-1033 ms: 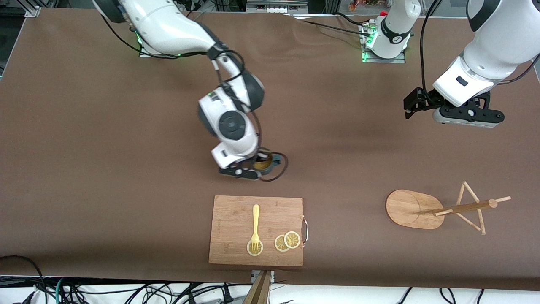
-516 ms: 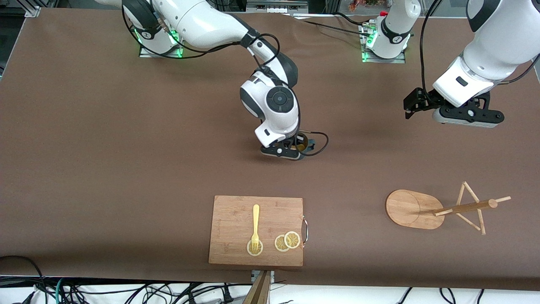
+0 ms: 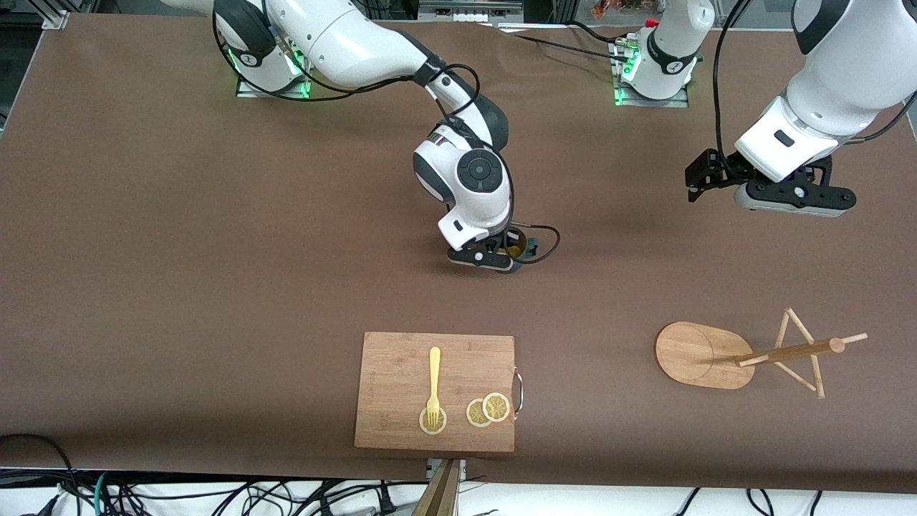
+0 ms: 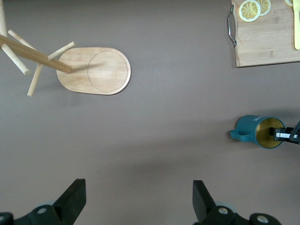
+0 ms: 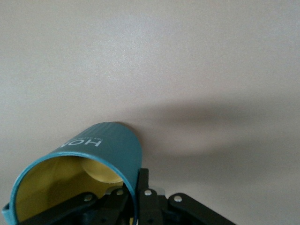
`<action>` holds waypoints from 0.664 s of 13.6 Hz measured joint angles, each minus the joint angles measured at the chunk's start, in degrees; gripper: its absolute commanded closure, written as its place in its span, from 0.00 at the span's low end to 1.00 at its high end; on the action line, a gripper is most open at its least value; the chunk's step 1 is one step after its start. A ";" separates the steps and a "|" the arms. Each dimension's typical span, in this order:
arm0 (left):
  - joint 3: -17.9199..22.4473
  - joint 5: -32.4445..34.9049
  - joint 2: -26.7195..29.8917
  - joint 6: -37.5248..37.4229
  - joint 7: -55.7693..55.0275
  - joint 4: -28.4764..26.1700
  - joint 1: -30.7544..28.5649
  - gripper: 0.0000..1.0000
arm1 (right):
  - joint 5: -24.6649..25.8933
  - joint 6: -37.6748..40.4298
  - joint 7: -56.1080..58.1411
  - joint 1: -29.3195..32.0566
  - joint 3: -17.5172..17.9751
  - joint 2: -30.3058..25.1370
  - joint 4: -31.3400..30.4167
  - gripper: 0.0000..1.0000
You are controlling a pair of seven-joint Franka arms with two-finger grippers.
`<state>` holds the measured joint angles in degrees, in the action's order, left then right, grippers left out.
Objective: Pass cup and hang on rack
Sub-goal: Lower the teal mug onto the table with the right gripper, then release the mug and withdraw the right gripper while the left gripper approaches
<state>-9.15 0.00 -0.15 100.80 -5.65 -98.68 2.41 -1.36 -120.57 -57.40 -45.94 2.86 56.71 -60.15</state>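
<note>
Right claw pinches the cup by its rim over mid-bench; left claw waits spread, above the rack.

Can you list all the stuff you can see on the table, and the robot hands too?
cup: one, teal outside, yellow inside, held over the middle of the table
rack: one, light wood, toward the left arm's end of the table
board: one, wooden with a metal handle, nearest the front camera
fork: one, pale yellow, on the board, tines on a lemon slice
lemon slices: three, yellow, on the board; two overlap beside the handle, one lies under the fork
table: one, brown cover
right gripper: one, black fingers shut on the cup's rim, over the middle of the table
left gripper: one, black fingers open, empty, waiting above the table at its own end
</note>
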 measured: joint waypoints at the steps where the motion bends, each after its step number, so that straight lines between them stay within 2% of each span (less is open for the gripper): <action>1: 0.00 0.00 0.00 -0.18 0.00 0.00 0.00 0.00 | 0.01 -0.23 -0.11 -0.18 0.00 0.32 0.00 0.99; 4: 0.00 0.00 -0.03 -0.34 0.00 0.00 0.00 0.00 | 0.10 -0.54 -0.44 -0.51 -0.04 0.59 0.19 0.56; 7: -0.01 0.00 -0.04 -0.42 0.07 0.00 0.00 0.00 | 0.10 -0.65 -0.88 -0.52 -0.09 0.60 0.29 0.42; 8: -0.05 0.00 -0.04 -0.45 0.07 0.00 0.01 0.00 | 0.10 -0.48 -0.94 -0.52 -0.17 0.58 0.54 0.28; 9: -0.08 0.00 -0.04 -0.53 0.07 0.00 0.08 0.00 | 0.09 0.24 -0.95 -0.51 -0.23 0.55 1.03 0.00</action>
<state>-9.23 0.00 -0.18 100.28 -5.58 -98.68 2.48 -1.27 -120.34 -58.36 -46.45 2.63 57.26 -59.12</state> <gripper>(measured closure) 0.000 0.427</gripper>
